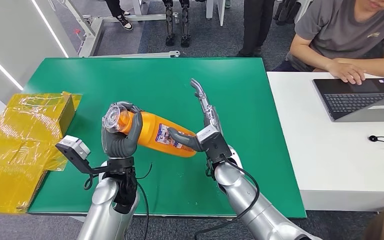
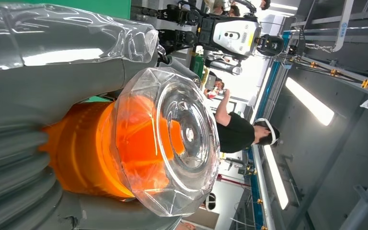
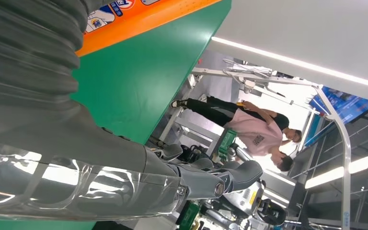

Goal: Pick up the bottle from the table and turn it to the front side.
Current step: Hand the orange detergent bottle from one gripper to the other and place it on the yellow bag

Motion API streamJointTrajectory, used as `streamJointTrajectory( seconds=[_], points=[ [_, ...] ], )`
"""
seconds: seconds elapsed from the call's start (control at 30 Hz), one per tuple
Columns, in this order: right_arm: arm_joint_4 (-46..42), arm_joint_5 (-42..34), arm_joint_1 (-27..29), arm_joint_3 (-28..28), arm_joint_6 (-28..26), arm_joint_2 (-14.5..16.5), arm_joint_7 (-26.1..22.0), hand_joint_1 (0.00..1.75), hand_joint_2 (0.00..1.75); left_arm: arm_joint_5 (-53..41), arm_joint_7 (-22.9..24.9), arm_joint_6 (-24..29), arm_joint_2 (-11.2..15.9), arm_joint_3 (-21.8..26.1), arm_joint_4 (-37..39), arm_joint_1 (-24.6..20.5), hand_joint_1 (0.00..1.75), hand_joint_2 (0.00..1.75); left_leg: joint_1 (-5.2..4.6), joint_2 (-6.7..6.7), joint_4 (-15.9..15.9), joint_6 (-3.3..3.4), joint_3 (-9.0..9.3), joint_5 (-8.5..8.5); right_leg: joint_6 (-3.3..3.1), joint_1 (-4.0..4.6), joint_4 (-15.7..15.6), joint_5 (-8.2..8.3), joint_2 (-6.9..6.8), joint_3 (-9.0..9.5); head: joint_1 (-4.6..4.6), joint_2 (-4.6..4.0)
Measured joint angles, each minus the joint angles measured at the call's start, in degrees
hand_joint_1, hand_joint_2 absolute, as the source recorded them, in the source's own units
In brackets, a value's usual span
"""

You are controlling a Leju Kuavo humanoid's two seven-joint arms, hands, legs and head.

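Orange bottle (image 1: 157, 135) in left hand (image 1: 120, 137), clear cap (image 2: 172, 139) close-up at wrist.

Wide bare green table (image 1: 260, 100) lies beyond and to the right of the hands, open room all the way to the far edge. On the left, a yellow-wrapped box (image 1: 25, 135) sits at the table's left edge, near the left hand (image 1: 121, 135), narrowing that side. The orange bottle (image 1: 167, 136) spans between the left hand and the right hand (image 1: 206, 127), blocking the middle. Rightward, a white table (image 1: 340, 160) abuts, carrying a laptop (image 1: 360, 97) with a person's hand (image 1: 349, 71) on it.
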Motion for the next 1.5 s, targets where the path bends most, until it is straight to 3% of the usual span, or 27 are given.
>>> streamJointTrajectory(
  seconds=[1.5],
  points=[
    [-0.07, 0.0, 0.0, 0.0, 0.0, 0.0, 0.0, 0.0, 1.75, 0.0, 0.0, 0.0, 0.0, 0.0, 0.0, 0.0, 1.75, 1.75, 0.0, 0.0, 0.0, 0.0, 0.0, 0.0, 0.0, 0.0, 0.0, 0.0, 0.0, 0.0, 0.0, 0.0]
  ],
)
